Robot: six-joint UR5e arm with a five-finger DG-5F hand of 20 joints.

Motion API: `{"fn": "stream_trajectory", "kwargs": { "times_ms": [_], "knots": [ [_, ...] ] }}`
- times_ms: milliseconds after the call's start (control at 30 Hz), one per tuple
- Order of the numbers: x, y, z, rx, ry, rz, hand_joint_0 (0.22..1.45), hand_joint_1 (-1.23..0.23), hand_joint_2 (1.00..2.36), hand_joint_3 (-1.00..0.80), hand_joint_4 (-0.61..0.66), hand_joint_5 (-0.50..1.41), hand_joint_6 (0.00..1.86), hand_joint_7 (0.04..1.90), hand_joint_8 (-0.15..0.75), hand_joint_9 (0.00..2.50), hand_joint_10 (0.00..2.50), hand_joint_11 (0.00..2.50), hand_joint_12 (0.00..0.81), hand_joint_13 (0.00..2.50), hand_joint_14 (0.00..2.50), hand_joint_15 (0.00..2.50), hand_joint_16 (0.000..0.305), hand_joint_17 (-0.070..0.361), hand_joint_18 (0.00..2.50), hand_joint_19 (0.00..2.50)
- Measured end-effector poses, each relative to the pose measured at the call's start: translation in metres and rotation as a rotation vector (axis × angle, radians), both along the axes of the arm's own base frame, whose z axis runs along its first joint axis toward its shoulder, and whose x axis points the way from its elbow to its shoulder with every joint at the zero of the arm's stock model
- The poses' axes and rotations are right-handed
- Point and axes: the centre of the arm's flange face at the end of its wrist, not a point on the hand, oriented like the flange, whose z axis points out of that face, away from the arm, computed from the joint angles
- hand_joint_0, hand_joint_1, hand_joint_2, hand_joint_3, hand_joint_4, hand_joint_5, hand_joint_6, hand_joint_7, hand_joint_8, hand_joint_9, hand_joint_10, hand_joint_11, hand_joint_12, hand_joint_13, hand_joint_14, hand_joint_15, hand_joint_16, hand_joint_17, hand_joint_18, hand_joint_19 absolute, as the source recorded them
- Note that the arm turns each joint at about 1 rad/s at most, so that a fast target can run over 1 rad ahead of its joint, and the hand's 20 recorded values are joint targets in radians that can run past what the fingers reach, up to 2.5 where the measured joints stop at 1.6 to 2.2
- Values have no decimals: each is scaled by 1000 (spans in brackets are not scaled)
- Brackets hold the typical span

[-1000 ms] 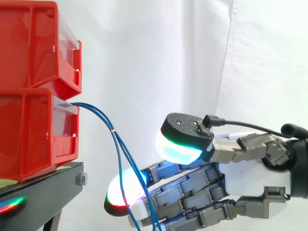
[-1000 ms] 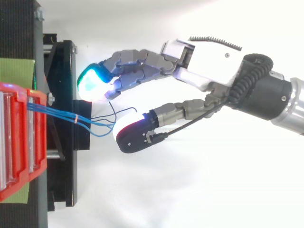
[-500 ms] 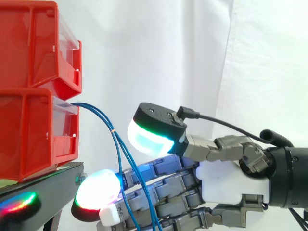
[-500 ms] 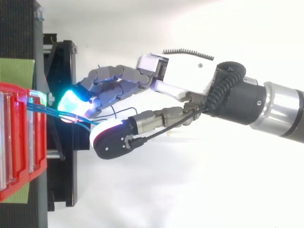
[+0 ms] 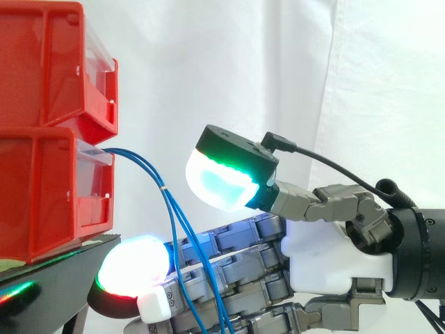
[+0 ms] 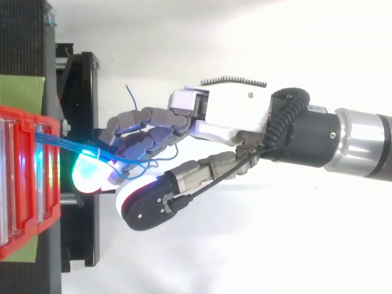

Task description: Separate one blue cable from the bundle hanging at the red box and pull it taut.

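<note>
**Side view.** My hand (image 5: pixel 327 250) reaches in from the right. The fingers (image 5: pixel 229 261) lie nearly straight toward the stand (image 5: pixel 62 275), and the thumb (image 5: pixel 219 182) is raised well clear above them. Nothing is pinched. The blue cables (image 5: pixel 169 209) leave the front edge of the lower bin (image 5: pixel 42 195), arch outward and hang slack across the near side of the fingers, below the thumb. The strands run close together, and I cannot tell whether one sits apart from the rest.

**Top view.** The hand (image 6: pixel 233 113) points at the bin (image 6: pixel 54 184). Its glowing fingertip (image 6: pixel 90 173) is just beside the bin's front edge and over the stand (image 6: pixel 79 79). The cables (image 6: pixel 67 145) run from that edge across the fingers. Whether any strand is threaded between them is hidden. A loose end (image 6: pixel 128 93) curls free beyond the far side of the fingers.

**Risks, as I judge them.**
- (a) Closing the thumb now would likely trap the whole bundle, since the strands lie side by side under it.
- (b) With the fingers this flat, a thin strand may slide off the pads as I draw back, leaving it slack.
- (c) The fingertip is close to the bin and stand, so any further advance could knock either.
- (d) A hard pull on a badly held cable may drag it out of the bin rather than tauten it.
</note>
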Motion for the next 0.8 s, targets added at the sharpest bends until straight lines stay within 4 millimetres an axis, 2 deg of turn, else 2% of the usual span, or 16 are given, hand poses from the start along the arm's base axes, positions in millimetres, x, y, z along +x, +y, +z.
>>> {"fn": "stream_trajectory", "kwargs": {
  "times_ms": [433,633,800],
  "knots": [
    [3,-4,3,70,-40,54,635,-632,1004,-455,368,-163,504,907,357,736,10,345,258,565,4,120,29,65,729,69],
    [2,-12,2,72,-41,47,649,-634,1008,-411,368,-160,503,920,358,739,10,354,259,570,5,126,29,65,733,80],
    [0,-28,-3,78,-41,36,665,-640,1013,-365,373,-155,503,957,357,742,11,366,260,582,5,136,29,66,742,93]
  ]
}}
